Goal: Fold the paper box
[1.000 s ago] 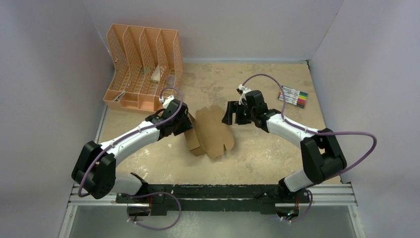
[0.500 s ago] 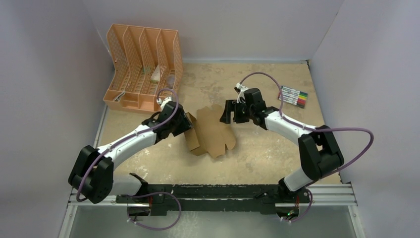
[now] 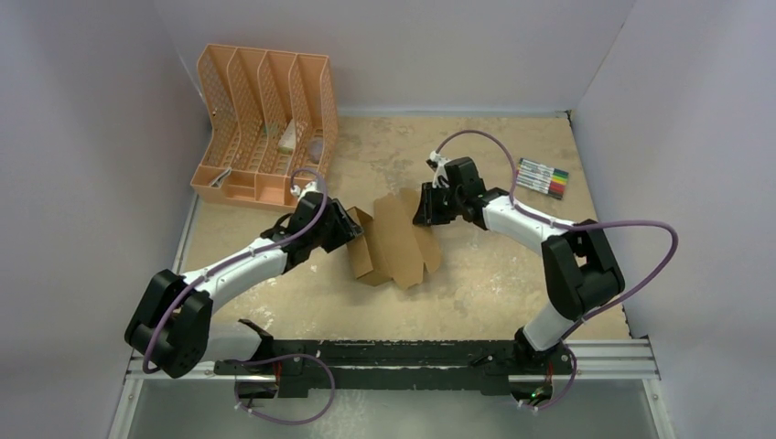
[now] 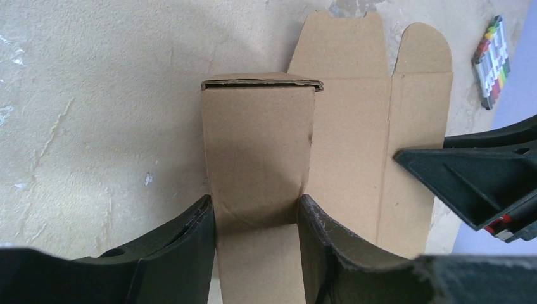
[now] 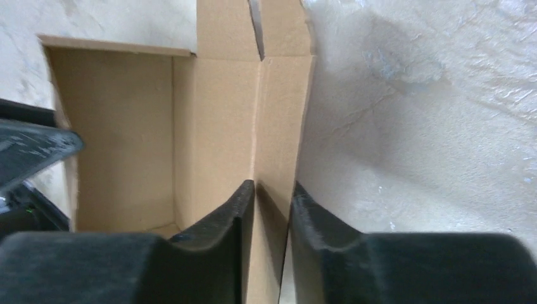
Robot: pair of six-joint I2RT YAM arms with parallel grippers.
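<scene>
Top external shows the peach organizer (image 3: 265,123) up-left of the paper box (image 3: 395,240), which stands half-raised on the tabletop (image 3: 485,283). The left gripper (image 3: 344,229) clamps the box's left panel between its fingers. The right gripper (image 3: 426,207), at the box's right edge, pinches one thin wall. A marker pack (image 3: 542,178) lies well right of the box. If the arms pull apart, that thin pinch may slip or a crease may tear. The tabletop is mottled, scuffed beige, and pale walls (image 3: 82,137) enclose it.
</scene>
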